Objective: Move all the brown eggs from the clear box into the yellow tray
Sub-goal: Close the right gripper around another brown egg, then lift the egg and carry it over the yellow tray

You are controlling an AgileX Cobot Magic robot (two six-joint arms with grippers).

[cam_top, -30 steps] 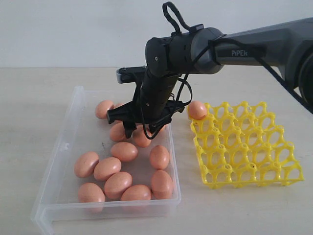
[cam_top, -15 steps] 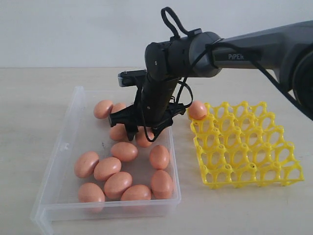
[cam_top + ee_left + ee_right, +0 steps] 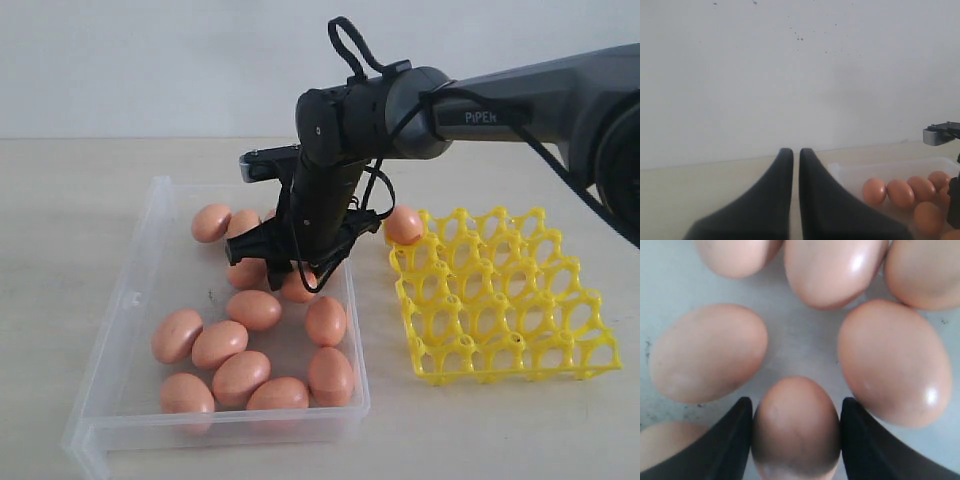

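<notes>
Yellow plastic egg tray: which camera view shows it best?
Exterior view: the whole bright yellow plastic lattice tray shows, with one brown egg at its far-left corner. Neither wrist view shows it.

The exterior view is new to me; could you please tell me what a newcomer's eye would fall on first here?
The dark right gripper reaches down into the clear box among the brown eggs, its fingers flanking one egg. Beside the box, the bright yellow tray stands nearly bare, with a single egg at its far left corner.
</notes>
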